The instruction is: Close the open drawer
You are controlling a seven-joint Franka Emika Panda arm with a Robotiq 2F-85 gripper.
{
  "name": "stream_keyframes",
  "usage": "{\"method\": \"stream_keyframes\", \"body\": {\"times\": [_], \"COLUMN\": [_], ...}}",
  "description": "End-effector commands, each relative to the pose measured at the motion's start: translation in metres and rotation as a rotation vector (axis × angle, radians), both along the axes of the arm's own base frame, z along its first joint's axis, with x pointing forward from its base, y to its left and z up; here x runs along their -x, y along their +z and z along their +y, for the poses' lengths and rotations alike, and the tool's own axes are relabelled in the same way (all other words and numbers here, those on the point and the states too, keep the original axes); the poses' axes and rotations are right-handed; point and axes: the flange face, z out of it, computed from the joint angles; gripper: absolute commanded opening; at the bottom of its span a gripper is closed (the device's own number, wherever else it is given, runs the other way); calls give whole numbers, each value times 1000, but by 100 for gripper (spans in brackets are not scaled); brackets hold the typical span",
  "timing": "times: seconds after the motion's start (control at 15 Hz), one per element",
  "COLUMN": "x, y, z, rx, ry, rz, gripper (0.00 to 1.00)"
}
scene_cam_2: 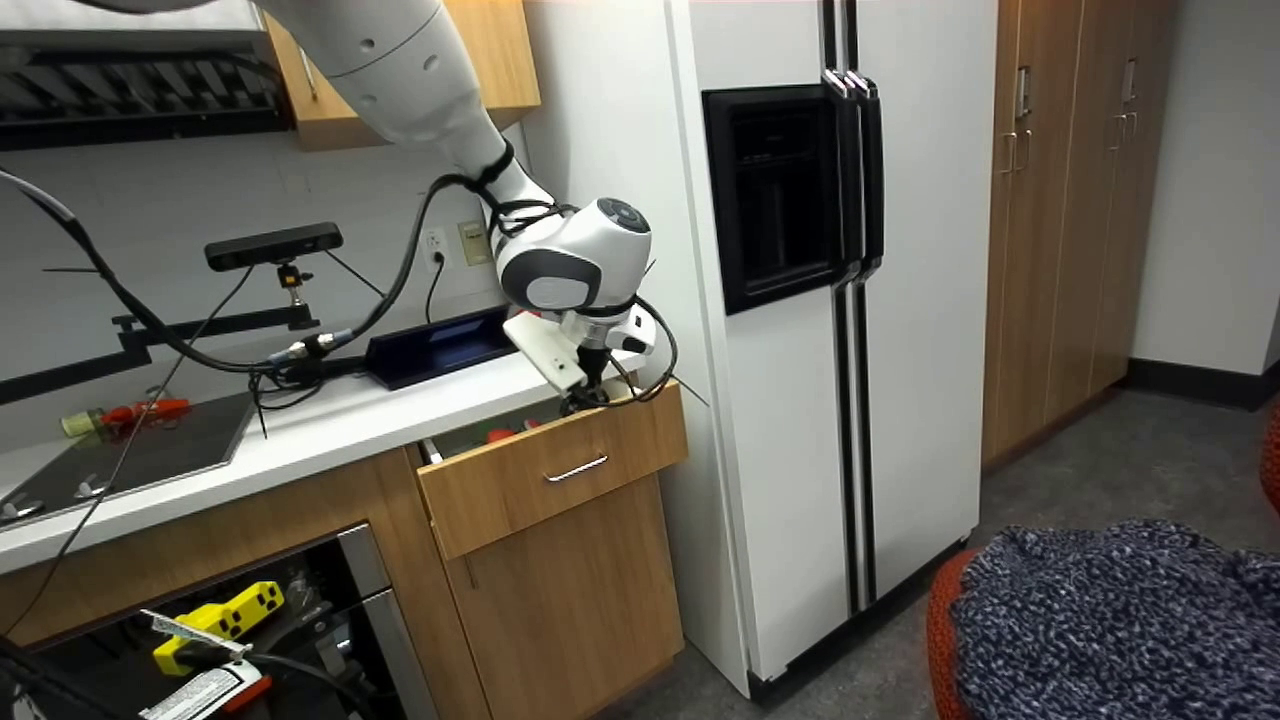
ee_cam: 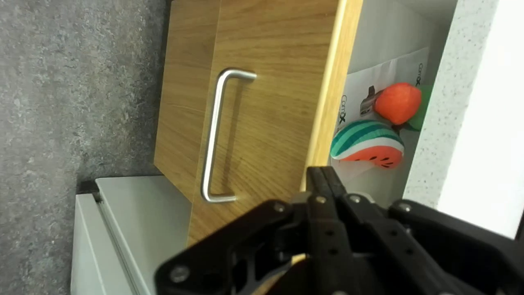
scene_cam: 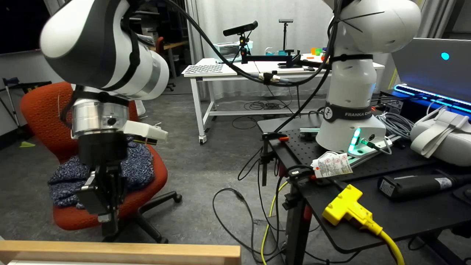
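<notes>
The drawer stands open in an exterior view, its wooden front (scene_cam_2: pixel 550 470) pulled out from under the white counter. Its tan top edge (scene_cam: pixel 121 250) crosses the bottom of an exterior view. In the wrist view the drawer front (ee_cam: pixel 270 98) carries a silver handle (ee_cam: pixel 213 135), with the pale inside to its right. My gripper (ee_cam: pixel 325 170) is shut and empty, its fingertips overlapping the top edge in that view. It also shows pointing down in both exterior views (scene_cam: pixel 109 225) (scene_cam_2: pixel 582 400), at the top of the drawer front. I cannot tell whether it touches the edge.
A watermelon toy (ee_cam: pixel 368 143) and a red-orange toy fruit (ee_cam: pixel 398 102) lie inside the drawer. The counter (ee_cam: pixel 466 114) is behind the opening. A white refrigerator (scene_cam_2: pixel 620 250) stands beside the drawer. An orange chair (scene_cam: pixel 147 165) is beyond the arm.
</notes>
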Motion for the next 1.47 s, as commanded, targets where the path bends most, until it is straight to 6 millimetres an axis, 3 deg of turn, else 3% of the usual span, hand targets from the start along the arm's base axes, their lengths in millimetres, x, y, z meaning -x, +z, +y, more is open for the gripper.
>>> {"method": "stream_keyframes", "body": {"times": [0.0,0.27,0.6,0.73,1.4], "x": [9,19,39,33,35], "y": [12,-2,-25,-31,-33], "z": [2,7,-14,-12,-13], "rx": [68,133,215,194,198], "ry": [94,163,236,209,212], "rz": [-1,-8,34,45,49], "gripper": [0,0,0,1,0]}}
